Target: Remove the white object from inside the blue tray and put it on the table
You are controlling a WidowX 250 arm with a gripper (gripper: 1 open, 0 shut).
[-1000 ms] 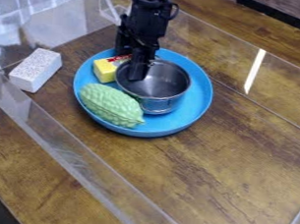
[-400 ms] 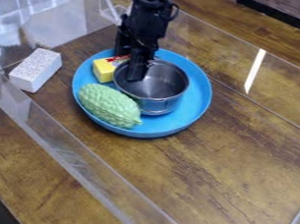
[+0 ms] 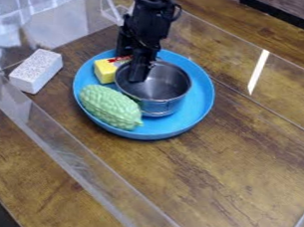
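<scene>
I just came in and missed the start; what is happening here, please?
A robot arm reaches over the blue tray, its dark gripper down at the metal pot. A green vegetable also lies in the tray. A white block is on the table.

The tray (image 3: 191,122) sits on the table (image 3: 230,172), holding the pot (image 3: 153,89) near its middle, the gourd (image 3: 112,106) at its near left and the small block (image 3: 107,72) at its far left. The speckled box (image 3: 36,69) lies on the table (outside the tray), to its left.
</scene>
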